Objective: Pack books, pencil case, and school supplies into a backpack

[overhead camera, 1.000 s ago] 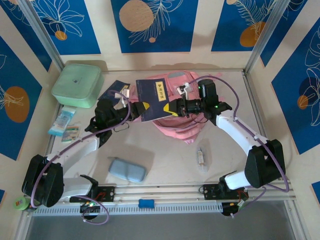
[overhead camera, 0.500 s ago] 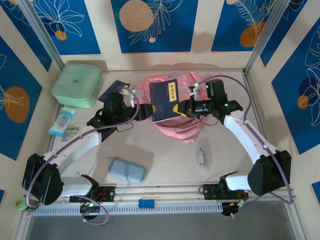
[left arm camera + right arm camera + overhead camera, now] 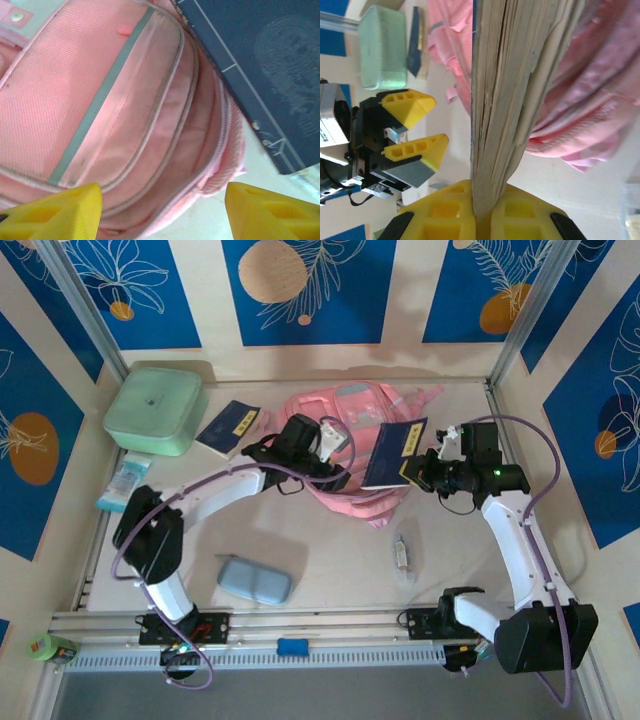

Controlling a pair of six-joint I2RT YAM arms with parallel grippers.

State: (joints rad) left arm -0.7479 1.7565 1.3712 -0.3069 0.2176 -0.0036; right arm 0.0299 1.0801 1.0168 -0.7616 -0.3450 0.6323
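The right gripper is pinching a navy booklet by its lower edge, with yellow fingers pressed against both covers (the page edges face the wrist camera). The booklet stands on edge, tilted. From overhead it overlaps the side of the pink backpack nearest this gripper; whether they touch I cannot tell.

Just across the booklet from it, the left gripper hangs over the backpack with its jaws spread wide and nothing between them. Below its fingertips lies a grey-trimmed front pocket, with a zipper line curving past, and the booklet's dark cover shows at the upper right of its wrist view.

Farther out, beyond the left arm, a second navy booklet lies flat on the table beside a mint-green box. On the near side, well apart from both grippers, lie the blue-grey pencil case below the left gripper and the wrapped stick below the right.
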